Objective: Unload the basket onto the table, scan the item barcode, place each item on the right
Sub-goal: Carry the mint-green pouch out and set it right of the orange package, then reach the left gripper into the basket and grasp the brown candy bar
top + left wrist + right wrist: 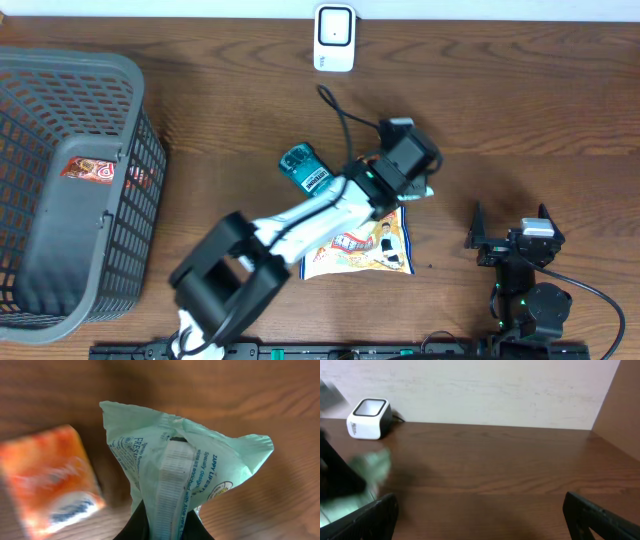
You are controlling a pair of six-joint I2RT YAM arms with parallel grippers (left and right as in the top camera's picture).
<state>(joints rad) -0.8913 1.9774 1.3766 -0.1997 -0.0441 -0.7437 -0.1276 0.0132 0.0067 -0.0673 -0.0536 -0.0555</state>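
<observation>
Left wrist view shows left tool (165, 527) clamped on green packet (200, 455); right tool (482, 520) apart

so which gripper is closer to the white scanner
Left. The left gripper, holding a green packet, is in front of the scanner; the right gripper sits open farther away and right.

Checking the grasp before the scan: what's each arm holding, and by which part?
Left gripper holds the pale green packet by one end, jaws shut across its ridged seam. Right gripper is open and holds nothing.
</observation>
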